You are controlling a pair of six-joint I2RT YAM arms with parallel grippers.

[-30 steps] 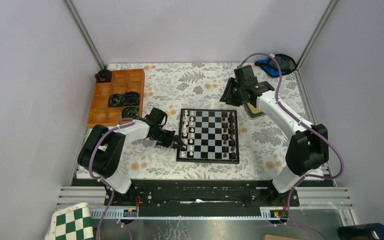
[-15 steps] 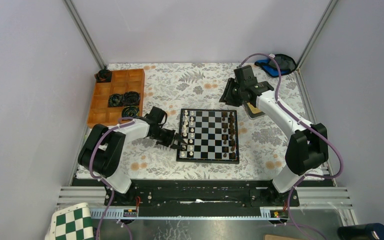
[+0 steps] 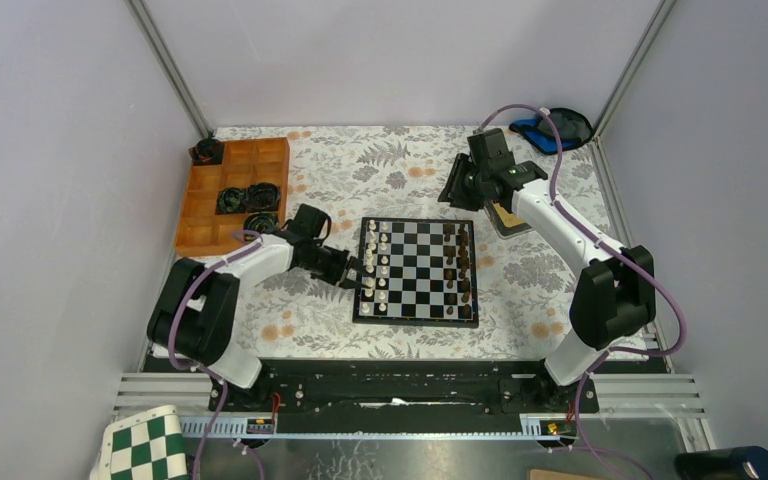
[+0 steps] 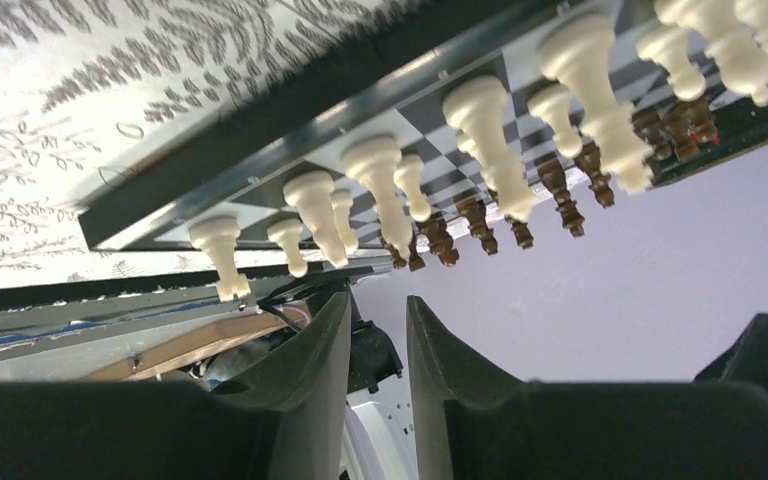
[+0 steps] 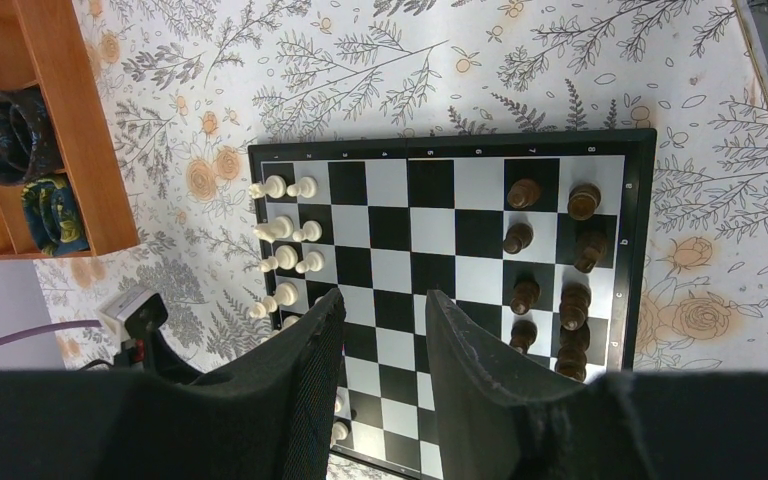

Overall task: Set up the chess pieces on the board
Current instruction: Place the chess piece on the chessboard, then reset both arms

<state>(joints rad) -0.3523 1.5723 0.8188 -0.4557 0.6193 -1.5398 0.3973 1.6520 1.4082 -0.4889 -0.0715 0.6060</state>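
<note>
The black-framed board (image 3: pixel 417 318) lies mid-table. Cream chess pieces (image 3: pixel 376 262) stand in its two left columns, and dark brown pieces (image 3: pixel 457 265) stand in its right columns. My left gripper (image 3: pixel 358 273) is low at the board's left edge, next to the cream pieces. In the left wrist view its jaws (image 4: pixel 378 300) are slightly apart and empty, with the cream pieces (image 4: pixel 480 120) just beyond them. My right gripper (image 3: pixel 457 190) hovers high over the board's far right corner. Its jaws (image 5: pixel 385 295) are open and empty above the board (image 5: pixel 640 250), with the cream pieces (image 5: pixel 285 235) to their left.
An orange wooden tray (image 3: pixel 200 215) holding dark bundles sits at the far left and also shows in the right wrist view (image 5: pixel 70 150). A blue and black object (image 3: pixel 555 127) lies in the far right corner. A green-and-white checkered board (image 3: pixel 145 445) lies below the table's near edge.
My left gripper has drawn back a little from the cream pieces, away from the board's near left corner. The right arm has not moved.
</note>
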